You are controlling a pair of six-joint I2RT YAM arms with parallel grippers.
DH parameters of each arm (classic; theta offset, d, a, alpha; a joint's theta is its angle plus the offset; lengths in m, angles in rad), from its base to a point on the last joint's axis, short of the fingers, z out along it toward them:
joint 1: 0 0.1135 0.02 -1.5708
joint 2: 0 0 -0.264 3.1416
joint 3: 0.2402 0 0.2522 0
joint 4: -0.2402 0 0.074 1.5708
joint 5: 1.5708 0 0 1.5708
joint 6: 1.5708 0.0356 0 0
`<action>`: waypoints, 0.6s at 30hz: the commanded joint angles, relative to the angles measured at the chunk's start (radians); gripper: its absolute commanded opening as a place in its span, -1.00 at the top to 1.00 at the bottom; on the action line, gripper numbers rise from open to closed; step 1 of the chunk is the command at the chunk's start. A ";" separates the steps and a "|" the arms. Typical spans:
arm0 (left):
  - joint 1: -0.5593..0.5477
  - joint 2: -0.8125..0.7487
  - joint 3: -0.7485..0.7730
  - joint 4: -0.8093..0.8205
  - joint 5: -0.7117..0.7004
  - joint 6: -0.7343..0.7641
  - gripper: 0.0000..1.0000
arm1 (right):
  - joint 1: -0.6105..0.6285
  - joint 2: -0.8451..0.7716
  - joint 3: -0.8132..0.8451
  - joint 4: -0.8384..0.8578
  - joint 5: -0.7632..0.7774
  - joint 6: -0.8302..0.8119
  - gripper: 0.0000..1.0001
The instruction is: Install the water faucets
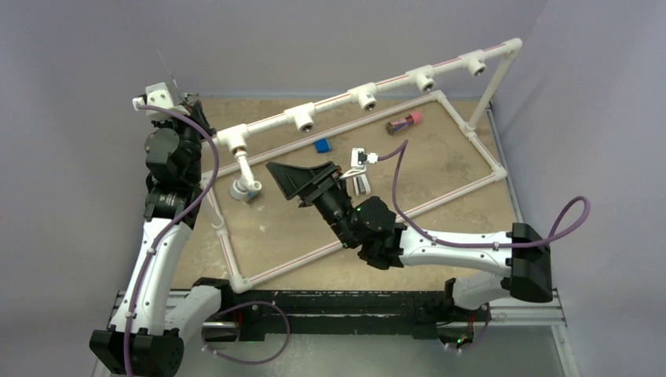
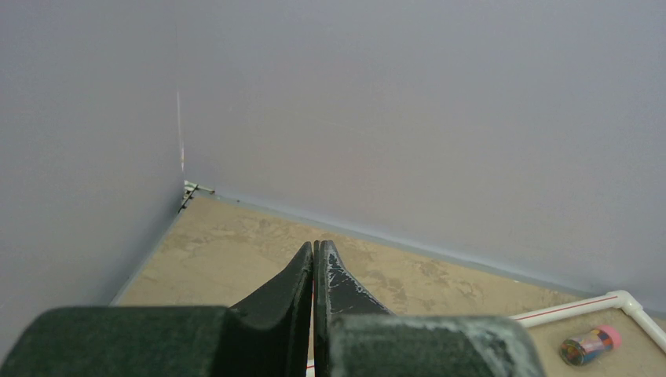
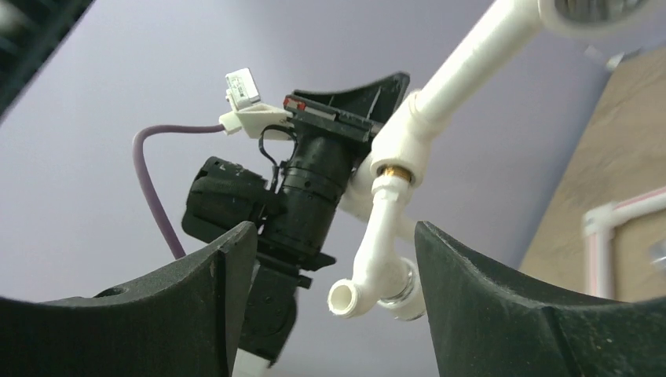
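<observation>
One water faucet (image 1: pixel 245 182), white with a curved spout, hangs from the leftmost T fitting (image 1: pixel 235 140) of the raised white pipe. In the right wrist view this faucet (image 3: pixel 378 251) shows a brass thread at the fitting, an open spout end and a round knob. My right gripper (image 1: pixel 276 177) is open just right of it; in its own view the right gripper (image 3: pixel 334 236) has the faucet between its fingers without touching it. My left gripper (image 1: pixel 191 107) is shut and empty at the far left back corner, and its own view (image 2: pixel 314 247) shows it pointing at the wall. No other faucet is in view.
The raised pipe carries several more empty T fittings (image 1: pixel 365 96) towards the right. A white pipe frame (image 1: pixel 487 153) lies on the tan table. A small blue block (image 1: pixel 321 145) and a pink-capped tube (image 1: pixel 404 122) lie inside it; the tube also shows in the left wrist view (image 2: pixel 590 344). Grey walls stand close behind.
</observation>
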 commanded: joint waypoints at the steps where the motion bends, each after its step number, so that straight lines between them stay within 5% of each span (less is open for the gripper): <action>1: -0.014 0.036 -0.079 -0.273 0.067 -0.013 1.00 | -0.010 -0.080 0.002 0.006 0.006 -0.363 -0.50; 18: -0.012 0.034 -0.076 -0.275 0.070 -0.010 1.00 | 0.006 -0.113 0.283 -0.558 -0.435 -1.538 -0.51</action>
